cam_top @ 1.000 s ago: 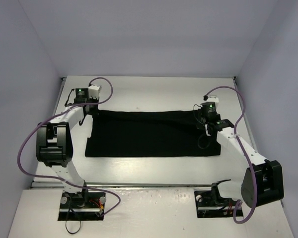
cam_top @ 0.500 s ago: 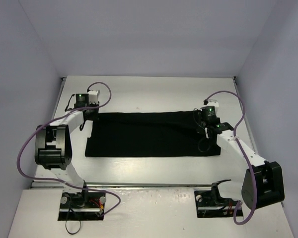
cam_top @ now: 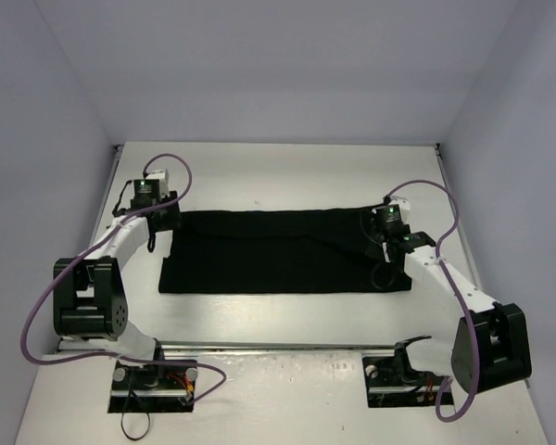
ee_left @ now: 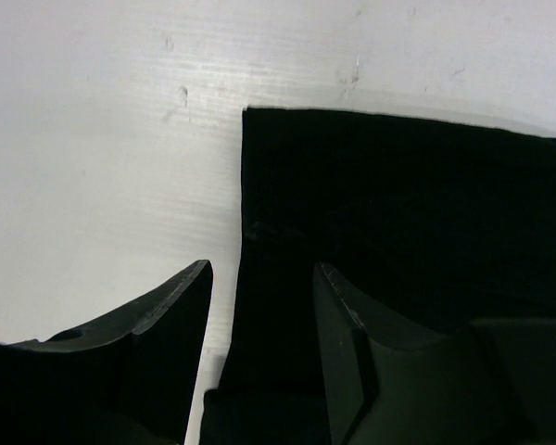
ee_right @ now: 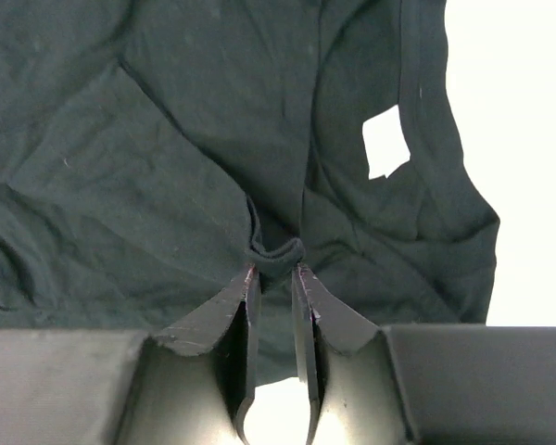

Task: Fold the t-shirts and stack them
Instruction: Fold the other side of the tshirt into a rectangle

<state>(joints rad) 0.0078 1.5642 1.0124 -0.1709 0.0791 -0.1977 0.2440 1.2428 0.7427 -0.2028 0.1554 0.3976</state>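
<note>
The black t-shirt lies folded into a long flat rectangle across the middle of the white table. My left gripper is at its far left corner. In the left wrist view the gripper is open, its fingers astride the shirt's left edge, one over bare table. My right gripper is at the shirt's right end. In the right wrist view it is shut on a small pinched fold of the shirt, near a white neck label. No blue print shows.
The white table runs to grey-lilac walls at the back and on both sides. Purple cables loop over both arms. The arm bases stand at the near edge behind a metal rail.
My left arm has swung left and its wrist has moved left and a little nearer. My right wrist has moved slightly nearer over the shirt's right end. The shirt has barely shifted.
</note>
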